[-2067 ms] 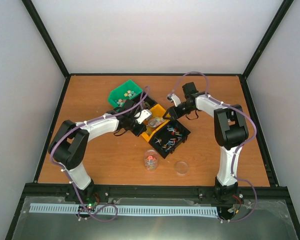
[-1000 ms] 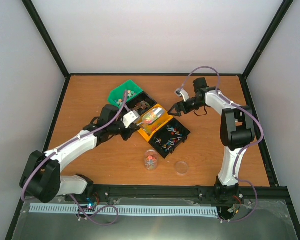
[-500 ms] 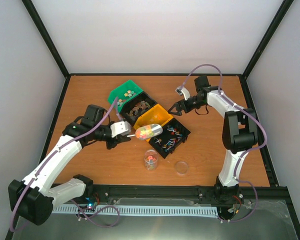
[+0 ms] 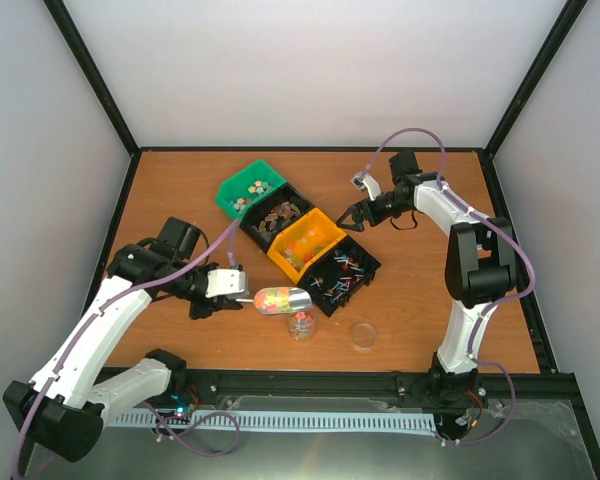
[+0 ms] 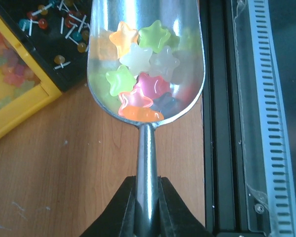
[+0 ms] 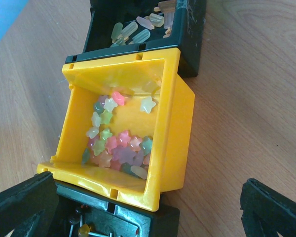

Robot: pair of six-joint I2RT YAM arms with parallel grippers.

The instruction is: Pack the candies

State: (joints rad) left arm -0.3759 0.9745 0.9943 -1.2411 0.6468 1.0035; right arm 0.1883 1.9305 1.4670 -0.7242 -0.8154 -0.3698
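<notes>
Clamping narrowly on the handle of one silver scoop (image 5: 138, 19), the left claw (image 5: 147, 183) is holding it level above the surface (image 4: 180, 200), near one clear jar (image 4: 301, 325). About ten star candies (image 5: 138, 94) are lying in its bowl, overlapping and hard to count. The right claw (image 4: 350, 214) is gaping wide above one yellow bin (image 6: 175, 123), one of four bins, which is holding more candies.

A robot test lab is shown. A brown wooden surface (image 4: 180, 190) is closed in by plain white walls (image 4: 310, 70) and black metal bars (image 4: 92, 75). A left arm (image 4: 90, 330) and a right arm (image 4: 470, 268) are bolted to a black rail (image 4: 320, 385).
</notes>
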